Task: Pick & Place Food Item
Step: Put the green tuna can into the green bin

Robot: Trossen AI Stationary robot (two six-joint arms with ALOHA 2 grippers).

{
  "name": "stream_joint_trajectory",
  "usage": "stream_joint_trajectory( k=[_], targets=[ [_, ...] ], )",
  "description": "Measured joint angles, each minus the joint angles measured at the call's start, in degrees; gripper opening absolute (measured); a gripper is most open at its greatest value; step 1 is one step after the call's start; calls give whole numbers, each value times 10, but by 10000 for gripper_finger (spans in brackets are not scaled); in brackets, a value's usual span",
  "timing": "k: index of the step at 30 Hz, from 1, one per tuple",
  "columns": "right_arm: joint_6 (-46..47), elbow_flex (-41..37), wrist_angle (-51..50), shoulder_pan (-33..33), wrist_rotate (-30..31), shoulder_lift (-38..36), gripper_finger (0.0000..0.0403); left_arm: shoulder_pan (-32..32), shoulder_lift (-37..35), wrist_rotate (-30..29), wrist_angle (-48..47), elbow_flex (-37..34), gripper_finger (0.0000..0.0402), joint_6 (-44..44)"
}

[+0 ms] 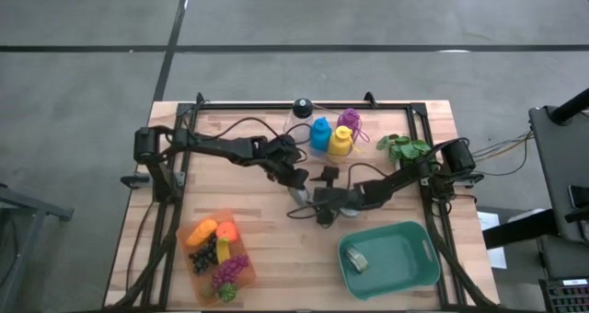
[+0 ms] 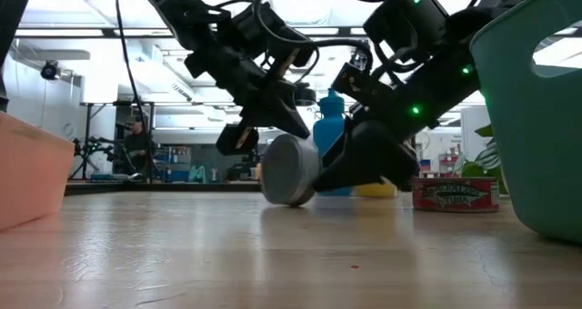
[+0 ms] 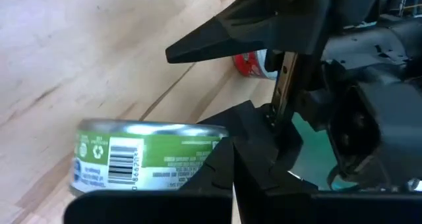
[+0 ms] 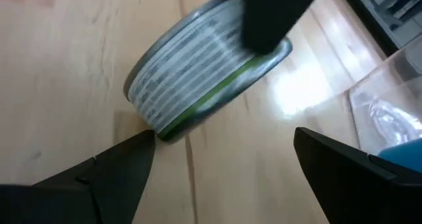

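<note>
A green-labelled can (image 4: 204, 72) with a ribbed silver top stands tilted on its lower rim (image 2: 291, 200) at the table's middle. My left gripper (image 1: 299, 179), shut, comes in from the left, and its dark fingers (image 4: 270, 20) lie over the can's raised edge. My right gripper (image 4: 224, 145) stands open just short of the can and reaches in from the right. One of its fingertips (image 4: 142, 148) is right at the can's lower rim. The other (image 4: 310, 141) stands well off to the side. My left gripper's shut fingers lie against the can's raised rim (image 4: 280, 49), coming slanting down from the far left. The can is tipped up, with only its lower rim on the table. My right gripper's one fingertip stands at the can's lower rim (image 4: 161, 133); whether it touches, I cannot tell.
A red can (image 2: 455, 193) lies on the table right of the grippers. A teal bin (image 1: 419, 262) holding a can sits near right. Toy fruit lies on an orange tray (image 1: 198, 269) near left. Blue (image 1: 320, 133) and yellow (image 1: 340, 142) bottles and a green plant (image 1: 405, 147) stand far.
</note>
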Motion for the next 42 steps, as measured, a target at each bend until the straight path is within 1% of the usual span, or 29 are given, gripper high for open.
stream_joint_trajectory(
  k=[13, 39, 42],
  targets=[
    [-1, 9, -4, 0, 0, -2, 358, -13, 2, -1, -10, -1, 1, 0],
    [-1, 7, -6, 0, -4, -2, 358, -13, 2, 2, -14, -1, 1, 0],
    [10, 7, -7, 0, -4, -2, 358, -13, 1, 19, -14, -1, 1, 0]
  ],
)
